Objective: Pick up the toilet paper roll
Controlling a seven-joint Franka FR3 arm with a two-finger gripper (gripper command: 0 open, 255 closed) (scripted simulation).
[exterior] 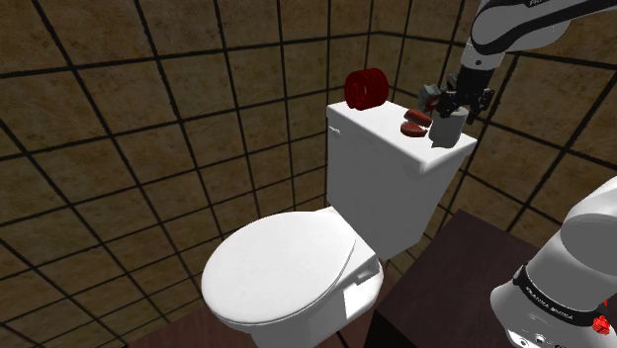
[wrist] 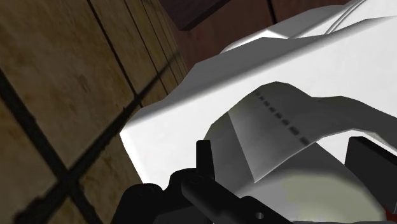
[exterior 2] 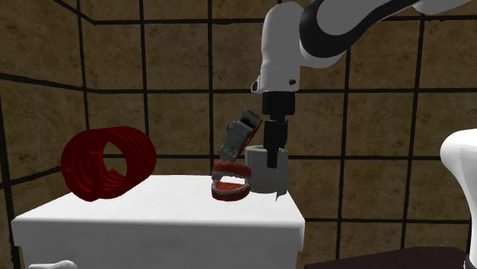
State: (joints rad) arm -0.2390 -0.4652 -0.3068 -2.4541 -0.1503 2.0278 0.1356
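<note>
The toilet paper roll [exterior: 449, 130] [exterior 2: 267, 176] is pale grey and stands upright at the end of the white toilet tank lid [exterior: 376, 133] nearest the arm. A loose perforated sheet [wrist: 280, 124] hangs from it. My black gripper [exterior: 456, 109] [exterior 2: 273, 151] [wrist: 286, 168] comes straight down onto the roll's top. Its two fingers [wrist: 203, 159] sit against opposite sides of the roll and clasp it. The roll's base looks level with the lid.
Red toy teeth [exterior: 412, 126] [exterior 2: 230, 186] lie right beside the roll. A small grey boxy object [exterior 2: 238, 137] leans just behind them. A dark red coil [exterior: 365, 89] [exterior 2: 107, 163] stands at the lid's far end. Tiled walls close in behind; the toilet seat [exterior: 282, 267] is below.
</note>
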